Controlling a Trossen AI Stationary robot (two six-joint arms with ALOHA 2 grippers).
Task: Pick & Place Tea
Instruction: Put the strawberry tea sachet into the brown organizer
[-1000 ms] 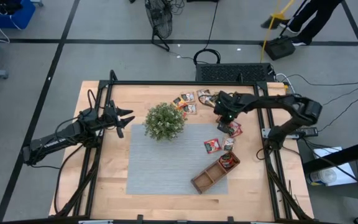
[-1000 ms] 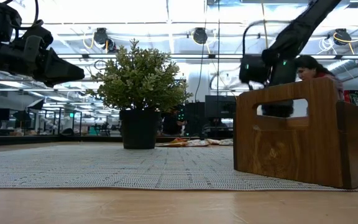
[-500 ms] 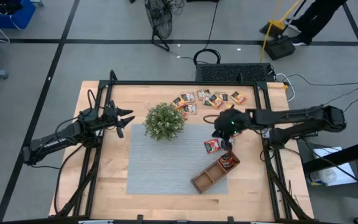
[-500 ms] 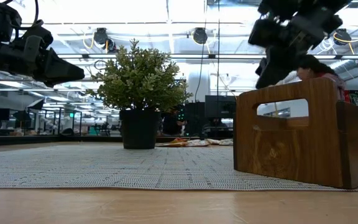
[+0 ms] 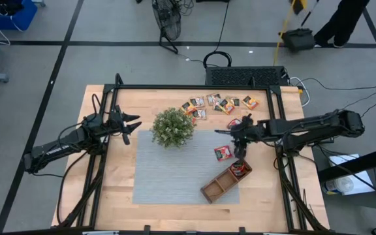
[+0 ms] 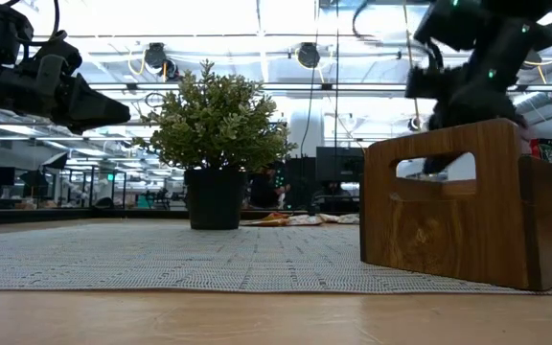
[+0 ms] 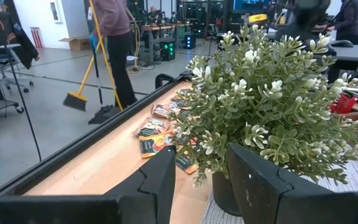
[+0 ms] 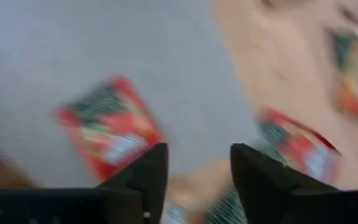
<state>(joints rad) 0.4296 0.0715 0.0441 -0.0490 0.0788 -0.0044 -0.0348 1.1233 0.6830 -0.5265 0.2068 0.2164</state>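
Right wrist view shows the right tool [image 8: 194, 180] with its two dark fingers apart and nothing between them. Straight ahead of them a red tea sachet [image 8: 109, 133] lies flat on the grey mat [image 8: 55, 50], with a second red sachet [image 8: 300, 149] off to one side where the mat gives way to bare wood. Seen from above, the right tool [image 5: 239, 135] hangs over that mat edge, the loose sachet [image 5: 224, 153] just below it and the wooden tray [image 5: 218, 186] a little beyond, its end compartment already holding red packets. More tea [image 5: 217, 104] is scattered on the bench [image 5: 119, 176] behind the arm, past the plant [image 5: 172, 126]. For a clean pick the tool should come down square over one sachet, fingers straddling its edges, and avoid catching its neighbour. The left tool [image 5: 130, 125] waits beside the plant, fingers apart.
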